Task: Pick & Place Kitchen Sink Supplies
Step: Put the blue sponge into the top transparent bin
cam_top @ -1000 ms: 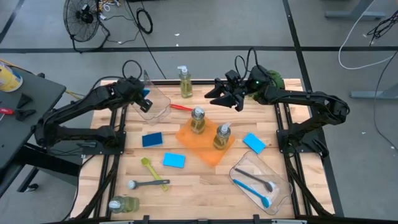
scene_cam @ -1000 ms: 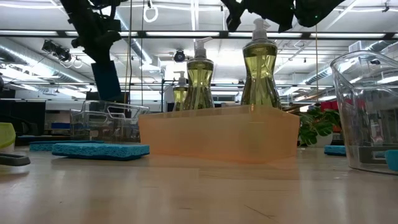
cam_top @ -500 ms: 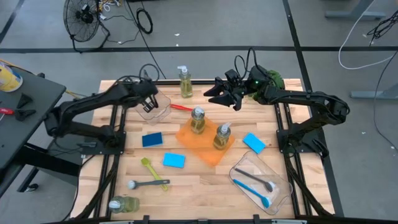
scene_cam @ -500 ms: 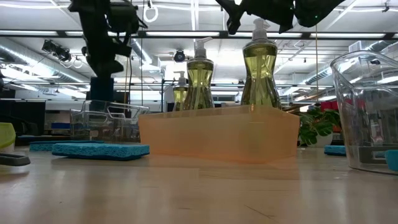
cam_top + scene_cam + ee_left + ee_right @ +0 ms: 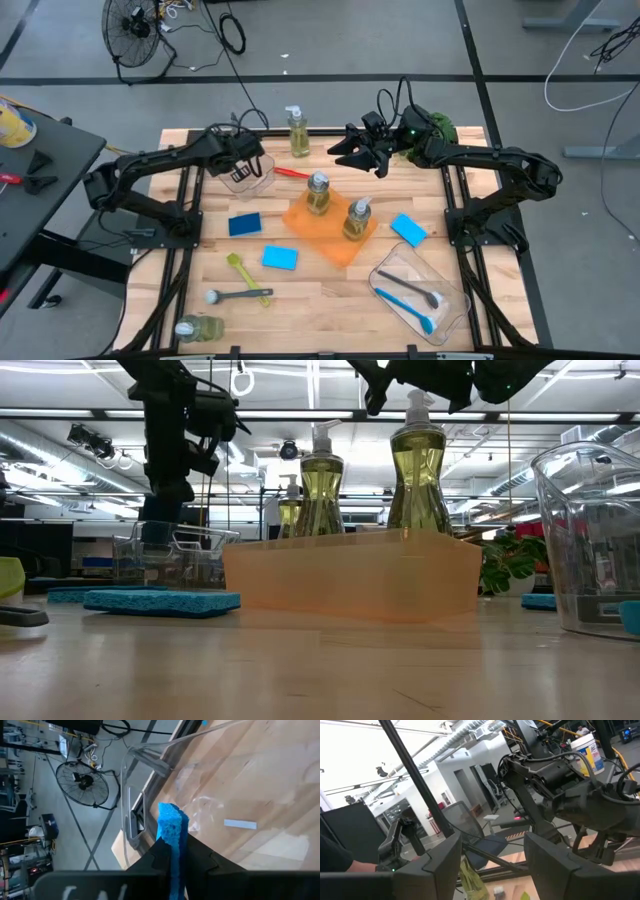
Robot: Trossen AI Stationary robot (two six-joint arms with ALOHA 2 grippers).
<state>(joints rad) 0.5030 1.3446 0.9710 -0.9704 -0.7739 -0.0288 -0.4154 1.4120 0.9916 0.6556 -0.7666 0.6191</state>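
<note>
Nearest the front edge, a soap bottle (image 5: 197, 327) lies on its side, with a grey brush (image 5: 238, 295) and a yellow-green brush (image 5: 240, 270) just beyond it. To the right, a clear bin (image 5: 420, 293) holds two more brushes. Farther in lie two blue sponges (image 5: 279, 258), a third sponge (image 5: 408, 229) on the right, and an orange tray (image 5: 300, 222) carrying two pump bottles (image 5: 317, 193). Beyond the tray, a red brush (image 5: 292, 172) lies beside a second clear bin (image 5: 262, 175), and a fourth bottle (image 5: 297, 131) stands at the far edge.

The left gripper (image 5: 240, 165) hangs over that far bin, its fingers clamped on an upright blue sponge (image 5: 172, 842); the arm hides most of the bin's inside from above. The right gripper (image 5: 352, 150) waits above the far middle of the table, fingers spread with nothing between them.

Compared with a second ago, the left gripper has swung from the bin's left edge to over its middle; the right arm has not moved.
</note>
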